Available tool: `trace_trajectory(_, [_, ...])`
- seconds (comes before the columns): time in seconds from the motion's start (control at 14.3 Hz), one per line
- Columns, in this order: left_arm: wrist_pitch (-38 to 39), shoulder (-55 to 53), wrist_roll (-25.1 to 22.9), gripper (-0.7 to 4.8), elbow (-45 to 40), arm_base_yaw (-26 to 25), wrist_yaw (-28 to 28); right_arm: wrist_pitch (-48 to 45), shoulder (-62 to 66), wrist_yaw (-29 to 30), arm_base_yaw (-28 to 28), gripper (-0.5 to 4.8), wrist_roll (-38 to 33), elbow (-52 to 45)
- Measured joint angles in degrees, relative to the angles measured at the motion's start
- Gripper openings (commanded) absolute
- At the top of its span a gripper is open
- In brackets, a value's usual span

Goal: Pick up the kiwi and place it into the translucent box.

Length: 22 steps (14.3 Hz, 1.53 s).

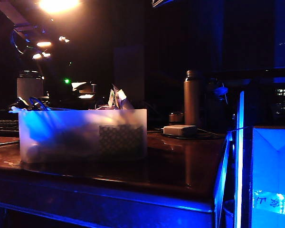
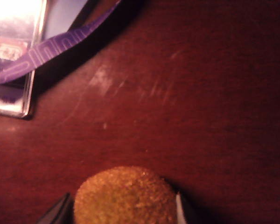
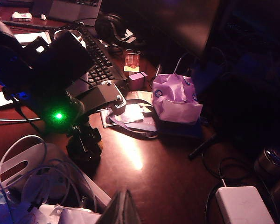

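Note:
The kiwi, a fuzzy brown oval, lies on the dark wooden table between the two fingers of my left gripper. One fingertip touches its side and the other stands tight against the opposite side. In the right wrist view the left arm with a green light reaches down to the table beside the translucent box. That frosted box holds cables and clutter, and in the exterior view it hides the left gripper and the kiwi. My right gripper is shut and empty, held high above the table.
A purple lanyard and a card holder lie near the kiwi. A keyboard, a pink bag and a white adapter sit on the table. A tall bottle and a blue-lit carton stand at the right.

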<state>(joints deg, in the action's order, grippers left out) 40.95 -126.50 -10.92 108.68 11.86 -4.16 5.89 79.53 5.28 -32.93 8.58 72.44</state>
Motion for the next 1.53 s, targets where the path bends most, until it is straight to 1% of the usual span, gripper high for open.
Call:
trace_trajectory(0.21, [-0.8,-0.3,0.0,2.37,0.5,0.1,0.2,0.0,0.0,0.0,0.0,-0.01,0.0,0.0])
trace_trajectory(0.35, [0.2,-0.5,0.2,2.37,4.0,0.4,0.2,0.0,0.0,0.0,0.4,-0.01,0.0,0.0])
trace_trajectory(0.49, [1.4,-0.5,0.9,2.37,9.7,0.8,-0.7,0.0,0.0,-0.1,0.5,-0.01,0.0,0.0])
trace_trajectory(0.77, [9.7,0.5,4.8,2.37,18.5,1.0,-5.3,0.0,0.0,-0.1,0.8,-0.01,0.3,0.0])
trace_trajectory(0.84, [13.4,1.2,5.2,2.37,20.2,1.3,-8.2,0.0,0.0,-0.1,0.7,-0.01,0.3,0.0])
trace_trajectory(0.98, [20.9,3.3,5.3,2.37,21.0,2.1,-15.1,0.0,0.0,0.5,0.8,-0.01,0.3,0.0])
trace_trajectory(1.05, [24.8,4.5,4.5,2.37,21.0,2.6,-17.0,0.0,0.0,1.4,0.8,-0.01,0.3,0.0])
trace_trajectory(1.18, [31.4,6.7,1.9,2.37,21.0,3.6,-17.8,0.5,0.0,2.1,0.8,-0.01,0.3,0.0])
trace_trajectory(1.32, [36.2,7.3,0.9,2.37,21.1,4.4,-17.7,4.1,0.2,4.4,0.8,-0.01,0.3,0.0])
trace_trajectory(1.46, [37.4,7.2,0.6,2.37,20.8,5.0,-17.5,8.9,1.3,10.0,0.7,-0.01,0.4,0.0])
trace_trajectory(1.53, [37.5,7.2,0.6,2.37,20.8,5.4,-17.5,11.3,2.6,11.6,0.7,-0.01,0.5,-0.1])
